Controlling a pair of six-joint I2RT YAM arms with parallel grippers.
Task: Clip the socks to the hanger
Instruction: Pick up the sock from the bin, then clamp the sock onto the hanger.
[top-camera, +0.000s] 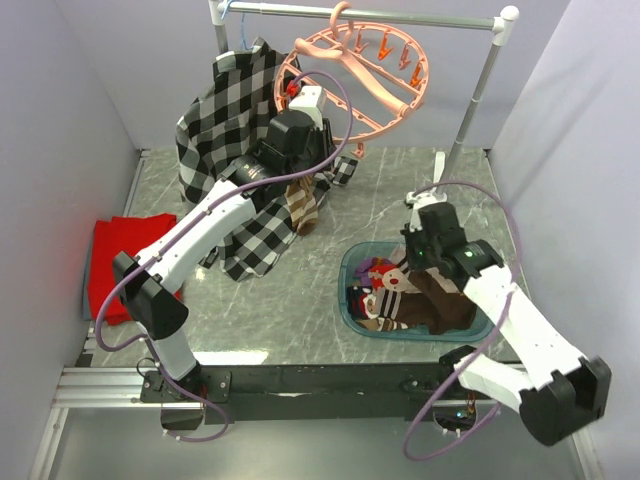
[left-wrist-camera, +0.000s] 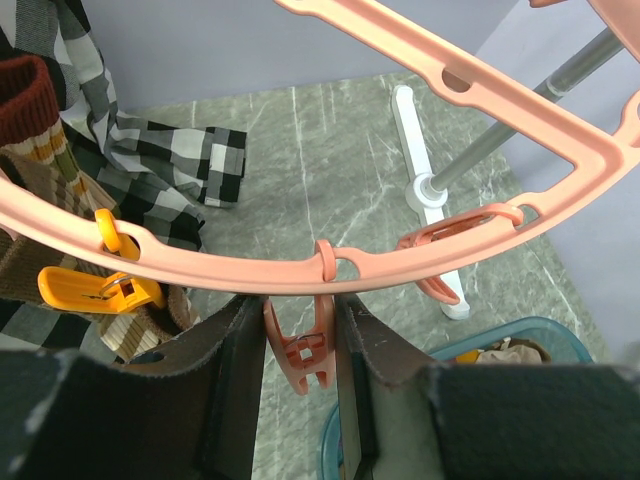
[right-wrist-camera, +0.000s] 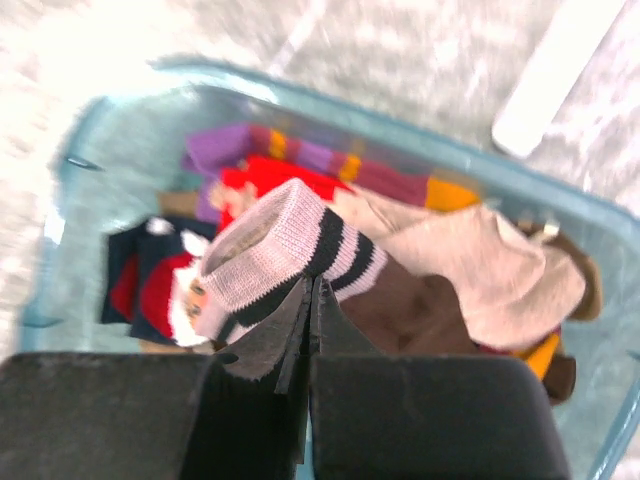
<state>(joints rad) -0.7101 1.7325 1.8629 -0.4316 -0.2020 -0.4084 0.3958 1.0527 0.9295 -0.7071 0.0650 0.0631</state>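
Observation:
The salmon-pink hanger (top-camera: 350, 75) hangs from the grey rail, its ring crossing the left wrist view (left-wrist-camera: 220, 268). My left gripper (top-camera: 305, 100) is up at the ring; its jaws (left-wrist-camera: 298, 310) press both sides of a dangling pink clip (left-wrist-camera: 305, 360). A brown striped sock (top-camera: 303, 205) hangs beside it from an orange clip (left-wrist-camera: 85, 288). My right gripper (top-camera: 410, 262) is over the bin, shut (right-wrist-camera: 312, 285) on the pink, black-striped cuff of a brown sock. Several more socks (top-camera: 420, 300) lie in the bin.
The teal plastic bin (top-camera: 350, 270) stands at the right front, its rim also in the right wrist view (right-wrist-camera: 120, 130). A black-and-white plaid shirt (top-camera: 230, 110) hangs from the rail (top-camera: 400, 15) at the left. A red cloth (top-camera: 115, 260) lies far left. The rail's white foot (left-wrist-camera: 425, 190) rests on the table.

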